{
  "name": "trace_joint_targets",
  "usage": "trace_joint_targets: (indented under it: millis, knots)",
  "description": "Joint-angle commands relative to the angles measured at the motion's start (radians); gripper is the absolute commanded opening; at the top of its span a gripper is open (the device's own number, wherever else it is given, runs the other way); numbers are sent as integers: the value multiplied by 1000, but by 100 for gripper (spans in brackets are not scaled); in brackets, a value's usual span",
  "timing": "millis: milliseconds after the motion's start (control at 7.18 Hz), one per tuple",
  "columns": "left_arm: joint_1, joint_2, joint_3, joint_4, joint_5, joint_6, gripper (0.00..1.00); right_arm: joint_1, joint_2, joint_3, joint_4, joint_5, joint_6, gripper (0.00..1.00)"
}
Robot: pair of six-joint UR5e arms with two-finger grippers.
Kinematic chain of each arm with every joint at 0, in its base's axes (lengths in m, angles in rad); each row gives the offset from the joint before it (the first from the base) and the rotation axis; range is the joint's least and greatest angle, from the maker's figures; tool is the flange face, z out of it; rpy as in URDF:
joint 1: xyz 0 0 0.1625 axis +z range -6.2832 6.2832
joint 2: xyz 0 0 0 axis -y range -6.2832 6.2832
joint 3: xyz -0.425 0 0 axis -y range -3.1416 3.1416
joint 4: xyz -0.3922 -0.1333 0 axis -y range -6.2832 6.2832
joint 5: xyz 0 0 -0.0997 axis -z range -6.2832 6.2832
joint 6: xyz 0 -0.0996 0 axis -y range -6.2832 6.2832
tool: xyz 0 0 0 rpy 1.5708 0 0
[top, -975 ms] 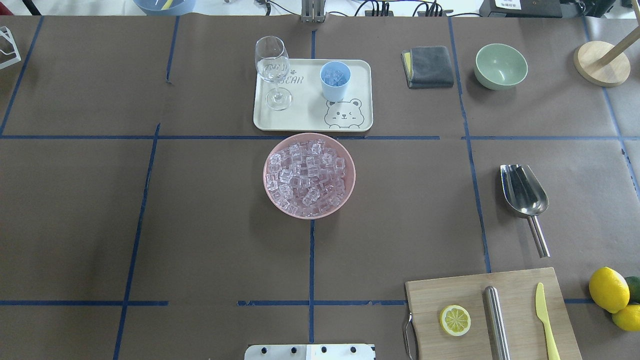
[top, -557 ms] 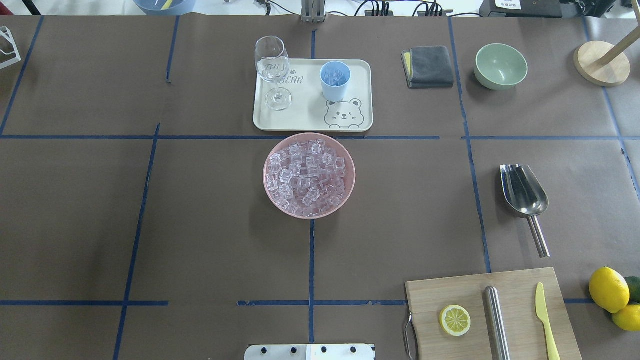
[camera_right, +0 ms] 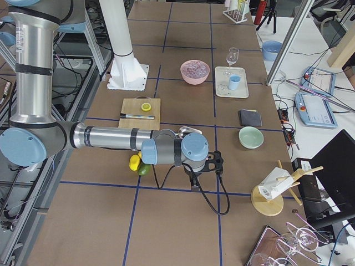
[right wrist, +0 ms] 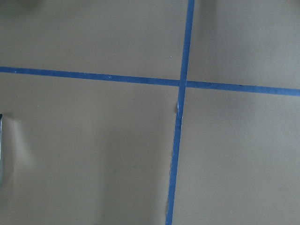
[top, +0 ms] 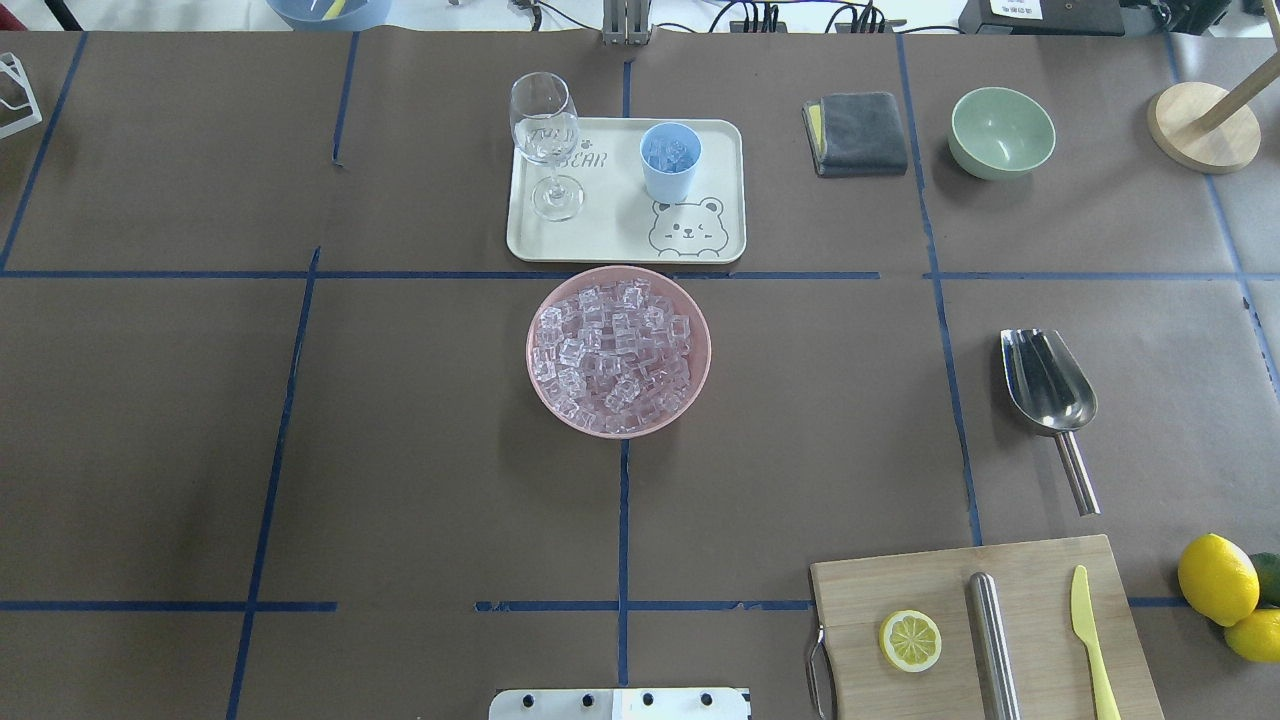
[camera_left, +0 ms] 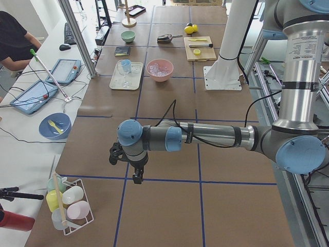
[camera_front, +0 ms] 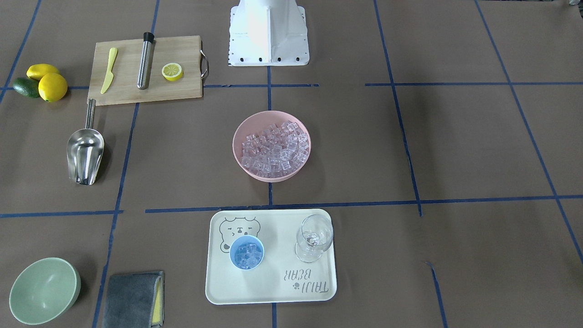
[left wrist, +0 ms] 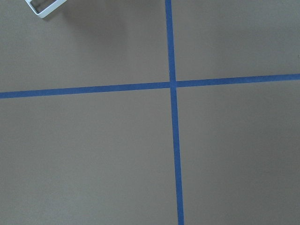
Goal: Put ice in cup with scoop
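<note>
While parked at the table's (top: 400,450) ends, shows jaws only side-on (cannot tell whether open or closed). Leaves the scoop (top: 1048,385) lying flat at the table's right, well apart from the ice (top: 612,350) heaped in the pink bowl (top: 700,385) and the cup (top: 668,175), upright on the tray (top: 610,238) with cubes inside. Risks rolling the round handle when pinching, spilling cubes past that small rim, clipping the wine glass (top: 545,125).

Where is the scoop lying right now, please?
In the overhead view the scoop lies untouched on the robot's right, its handle pointing toward the wooden cutting board, well to the right of the pink bowl of ice.
</note>
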Motion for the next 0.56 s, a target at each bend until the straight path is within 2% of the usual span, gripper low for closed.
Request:
trace_joint_targets:
  millis: [0,418]
  knots:
    - [0,-1,0,0,0,0,100,0,-1,-2,1,1,58,100]
    - [0,-1,3,0,0,1,100,0,-5,-4,1,1,69,100]
